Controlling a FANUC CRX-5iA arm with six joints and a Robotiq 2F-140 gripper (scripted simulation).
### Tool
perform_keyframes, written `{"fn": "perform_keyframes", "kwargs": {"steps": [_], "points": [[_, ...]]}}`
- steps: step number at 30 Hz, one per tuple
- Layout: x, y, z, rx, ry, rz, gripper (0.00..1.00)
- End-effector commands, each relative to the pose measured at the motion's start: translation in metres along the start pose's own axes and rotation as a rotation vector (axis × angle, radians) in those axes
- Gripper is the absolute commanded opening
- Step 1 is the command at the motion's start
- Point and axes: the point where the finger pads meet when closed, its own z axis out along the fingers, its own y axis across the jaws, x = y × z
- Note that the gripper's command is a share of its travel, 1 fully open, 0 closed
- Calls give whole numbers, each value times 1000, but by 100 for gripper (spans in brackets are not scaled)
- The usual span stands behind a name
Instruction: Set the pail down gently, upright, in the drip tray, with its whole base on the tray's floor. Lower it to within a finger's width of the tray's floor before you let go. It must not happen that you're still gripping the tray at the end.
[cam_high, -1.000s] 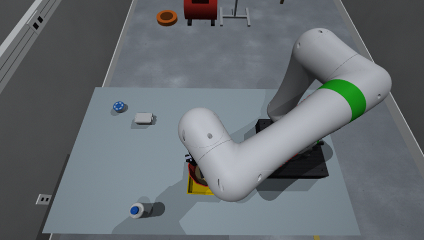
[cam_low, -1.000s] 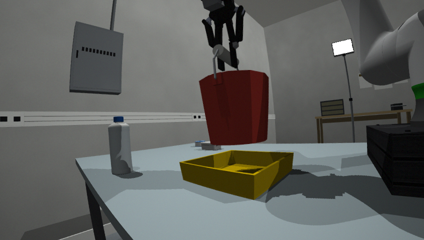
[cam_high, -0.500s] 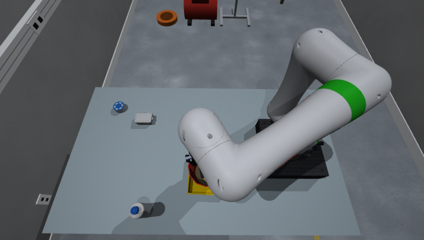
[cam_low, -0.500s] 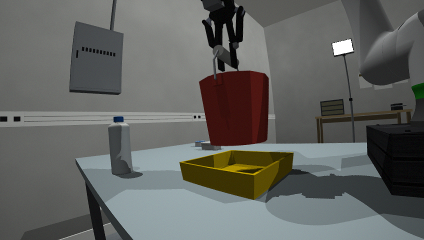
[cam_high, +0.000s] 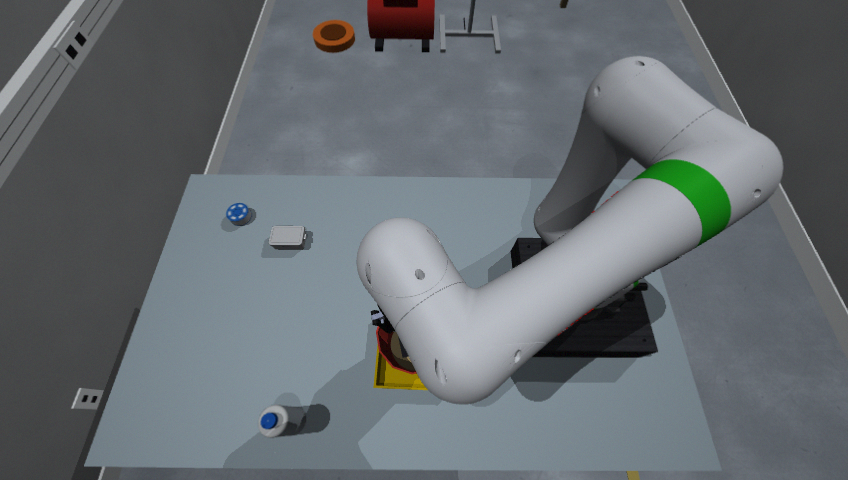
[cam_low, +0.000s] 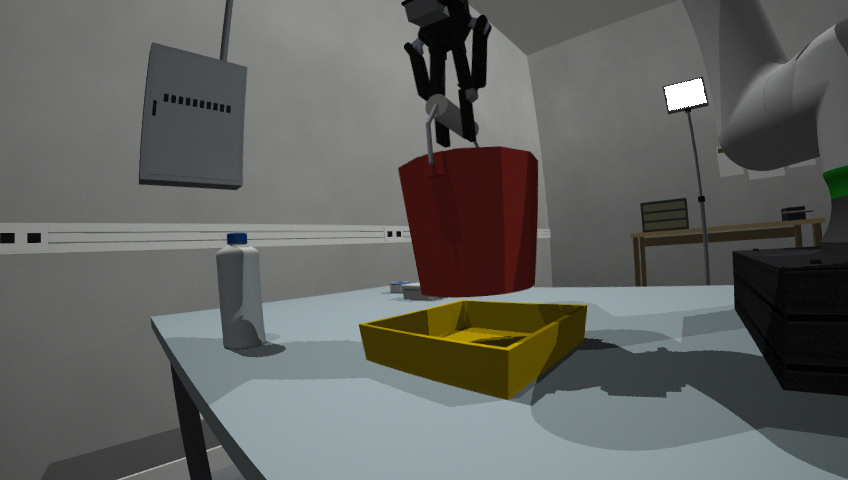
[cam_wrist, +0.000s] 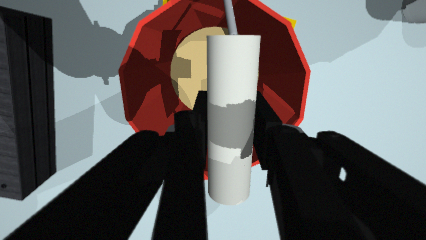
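The red pail hangs upright by its wire bail from my gripper, which is shut on the bail's white handle grip. The pail's base hovers just above the rim of the yellow drip tray, over the tray's far side. In the wrist view I look down into the pail, with a tan bottom inside and a yellow tray corner showing past its rim. In the overhead view the arm hides most of the pail and the tray.
A white bottle with a blue cap stands left of the tray. A black base box sits to the right. A small grey box and a blue disc lie at the table's far side.
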Motion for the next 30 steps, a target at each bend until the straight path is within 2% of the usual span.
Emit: {"fn": "perform_keyframes", "kwargs": {"steps": [1,30], "points": [[0,0,1,-2,0,0,10],[0,1,27,-2,0,0,10]]}}
